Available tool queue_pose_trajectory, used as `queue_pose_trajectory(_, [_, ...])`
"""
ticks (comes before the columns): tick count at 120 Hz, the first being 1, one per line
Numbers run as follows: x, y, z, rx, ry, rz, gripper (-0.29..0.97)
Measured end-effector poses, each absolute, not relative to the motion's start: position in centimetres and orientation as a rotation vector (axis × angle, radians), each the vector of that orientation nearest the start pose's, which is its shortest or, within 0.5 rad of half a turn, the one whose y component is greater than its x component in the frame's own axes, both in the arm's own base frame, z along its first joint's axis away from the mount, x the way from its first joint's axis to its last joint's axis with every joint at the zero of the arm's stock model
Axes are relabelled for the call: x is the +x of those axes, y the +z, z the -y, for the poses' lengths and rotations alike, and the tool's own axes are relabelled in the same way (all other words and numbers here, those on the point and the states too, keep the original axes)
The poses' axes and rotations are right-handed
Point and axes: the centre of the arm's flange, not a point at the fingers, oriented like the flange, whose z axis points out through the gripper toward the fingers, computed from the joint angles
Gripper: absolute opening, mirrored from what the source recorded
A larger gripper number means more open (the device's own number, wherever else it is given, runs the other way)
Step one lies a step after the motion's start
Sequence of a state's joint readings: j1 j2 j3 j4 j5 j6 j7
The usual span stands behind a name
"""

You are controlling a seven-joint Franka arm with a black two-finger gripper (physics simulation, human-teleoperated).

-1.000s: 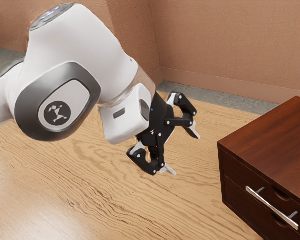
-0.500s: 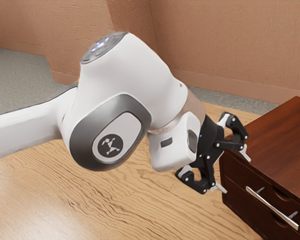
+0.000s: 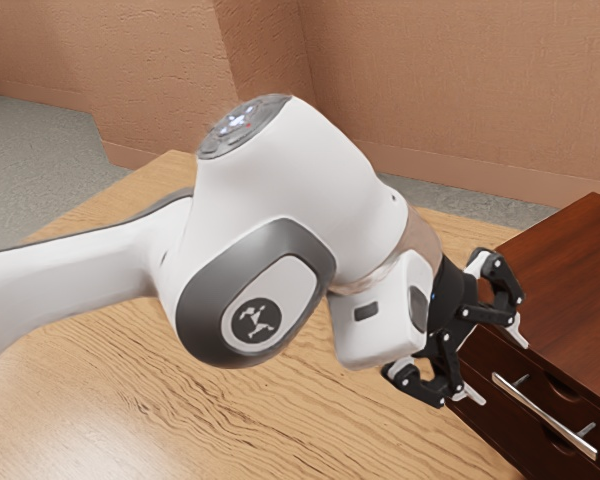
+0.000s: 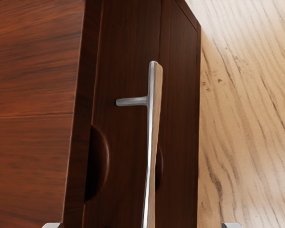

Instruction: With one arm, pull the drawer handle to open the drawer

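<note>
The pale wooden counter (image 3: pixel 130 420) carried a dark reddish-brown drawer cabinet (image 3: pixel 570 260) at the exterior view's right edge. Across its front ran a slim silver handle (image 3: pixel 545 402) on short posts. The tool (image 3: pixel 495 366) hovered at the handle's near end, fingers spread apart.

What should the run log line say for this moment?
phase: pre-grasp | gripper: open, at the handle's near end | handle: not gripped | drawer: looks shut

Claw (image 3: pixel 497 368) spread wide, arm (image 3: pixel 280 250) outstretched.
</note>
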State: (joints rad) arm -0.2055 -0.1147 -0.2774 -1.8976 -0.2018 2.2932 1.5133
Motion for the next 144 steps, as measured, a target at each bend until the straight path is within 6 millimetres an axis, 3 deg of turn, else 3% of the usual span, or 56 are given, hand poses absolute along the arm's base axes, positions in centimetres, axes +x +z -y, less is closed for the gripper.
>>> queue_pose_trajectory(46, [48.2,59.2,31.0,-1.647,-0.759,-2.438,0.39])
queue_pose_trajectory(144, [50.2,55.8,30.9,-1.693,-0.715,-2.416,0.26])
